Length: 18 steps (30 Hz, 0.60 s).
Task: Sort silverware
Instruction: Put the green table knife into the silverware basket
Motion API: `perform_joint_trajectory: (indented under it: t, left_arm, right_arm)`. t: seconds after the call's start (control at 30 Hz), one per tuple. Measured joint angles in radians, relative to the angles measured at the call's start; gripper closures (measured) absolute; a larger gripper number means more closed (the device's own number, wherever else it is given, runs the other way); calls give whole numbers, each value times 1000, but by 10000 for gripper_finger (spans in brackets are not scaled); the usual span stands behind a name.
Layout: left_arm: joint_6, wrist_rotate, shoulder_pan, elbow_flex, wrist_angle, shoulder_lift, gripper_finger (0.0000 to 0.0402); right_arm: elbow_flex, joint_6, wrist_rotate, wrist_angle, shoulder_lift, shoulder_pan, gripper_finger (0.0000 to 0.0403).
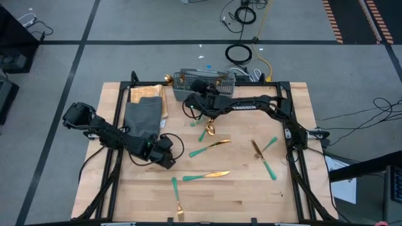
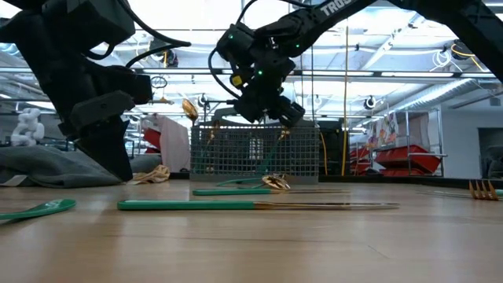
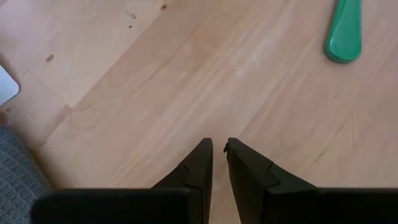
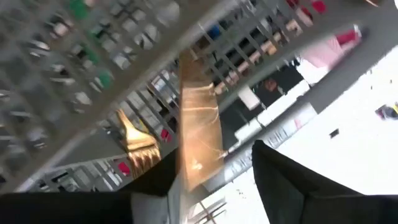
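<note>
My right gripper hangs over the near wall of the grey mesh basket, fingers spread. Between them in my right wrist view stands a gold blade, its long axis running away from my fingers towards the mesh; a gold fork head shows beside it. I cannot tell whether the blade still touches a finger.

Nearer than the basket, the rest of the silverware lies flat on the wooden table: a spoon just below the basket, a knife slanting, another knife lying crosswise, a fork pointing away from the basket.

My left gripper rests low beside the dark grey cloth, fingers nearly together, pinching nothing.
</note>
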State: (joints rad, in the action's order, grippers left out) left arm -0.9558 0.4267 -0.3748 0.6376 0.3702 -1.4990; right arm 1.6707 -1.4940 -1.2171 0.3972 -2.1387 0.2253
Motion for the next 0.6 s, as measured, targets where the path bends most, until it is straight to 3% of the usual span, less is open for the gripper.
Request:
perform_joint_trajectory:
  t: [0.23,0.37,0.43,0.53,0.6]
  left_arm:
    - [1,0,0,0,-22,0,343]
    - [1,0,0,0,-22,0,343]
    - [1,0,0,0,-21,0,343]
    - [1,0,0,0,-22,0,343]
    - [1,0,0,0,-22,0,343]
  right_arm:
    - [0,105,-26,-54,90,-16,237]
    - [0,345,-20,6,183,-52,245]
    - [1,580,105,127,237,-80,271]
    - [2,943,445,346,290,-106,344]
    - [0,1097,627,447,294,-104,386]
